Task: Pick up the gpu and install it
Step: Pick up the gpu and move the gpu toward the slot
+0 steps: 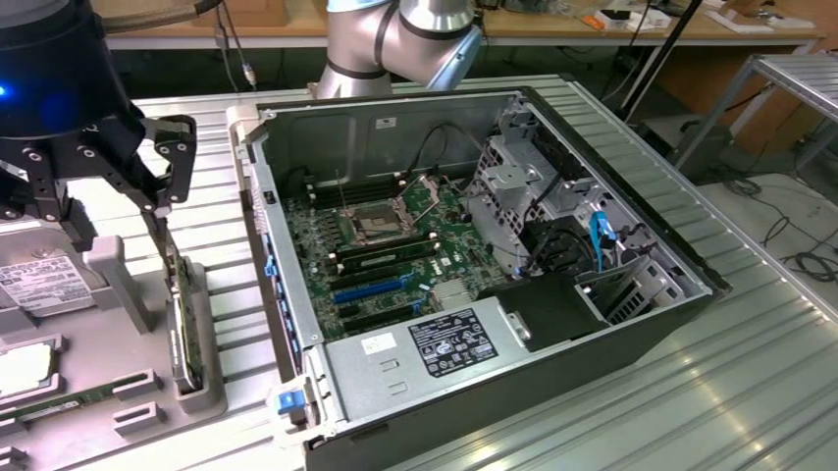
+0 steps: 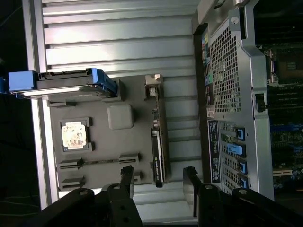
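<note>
tool (image 1: 125,231) (image 2: 158,170) of the arm, black, with its two fingers (image 2: 127,176) set wide apart and nothing held between them. in the wrist view the gpu (image 2: 158,142) lies in line with the gap, with bare space on either side of it. in the exterior view one finger (image 1: 165,231) hangs just above the upper end of the gpu (image 1: 183,329); whether it touches cannot be told.

the gpu, a thin dark card, stands on its edge in a slot of the grey parts tray (image 1: 121,270) (image 2: 104,142), outside the computer. on the same tray are a hard drive (image 1: 33,285) in a blue carrier (image 2: 66,84), a processor chip (image 2: 73,135) and a green memory stick (image 1: 66,400).

just beside the tray, toward the exterior view's right, the open computer case (image 1: 615,324) (image 2: 227,85) lies on its side. it shows the motherboard (image 1: 392,231), its blue expansion slots (image 1: 373,289) and the labelled power supply (image 1: 445,343).

tray and case both rest on the ribbed metal desk (image 1: 733,383) (image 2: 118,38).
</note>
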### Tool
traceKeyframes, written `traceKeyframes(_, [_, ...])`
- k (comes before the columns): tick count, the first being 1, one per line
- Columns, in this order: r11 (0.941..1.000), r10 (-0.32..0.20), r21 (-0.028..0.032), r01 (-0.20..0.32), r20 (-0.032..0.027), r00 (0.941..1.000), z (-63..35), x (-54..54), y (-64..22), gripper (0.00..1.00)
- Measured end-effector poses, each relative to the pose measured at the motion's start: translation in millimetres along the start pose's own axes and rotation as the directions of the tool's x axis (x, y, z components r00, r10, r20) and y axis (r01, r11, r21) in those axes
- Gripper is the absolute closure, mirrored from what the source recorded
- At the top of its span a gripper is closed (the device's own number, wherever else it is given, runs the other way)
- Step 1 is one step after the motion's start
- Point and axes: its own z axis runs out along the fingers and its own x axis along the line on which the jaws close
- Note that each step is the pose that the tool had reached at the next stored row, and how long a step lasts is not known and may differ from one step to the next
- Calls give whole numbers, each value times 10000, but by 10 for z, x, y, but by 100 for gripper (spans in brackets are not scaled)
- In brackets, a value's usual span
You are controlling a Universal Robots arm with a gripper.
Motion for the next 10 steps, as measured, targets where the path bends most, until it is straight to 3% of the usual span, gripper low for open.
traceKeyframes(10, [10000,0,1,0,-1,10000,86,2,-4,46])
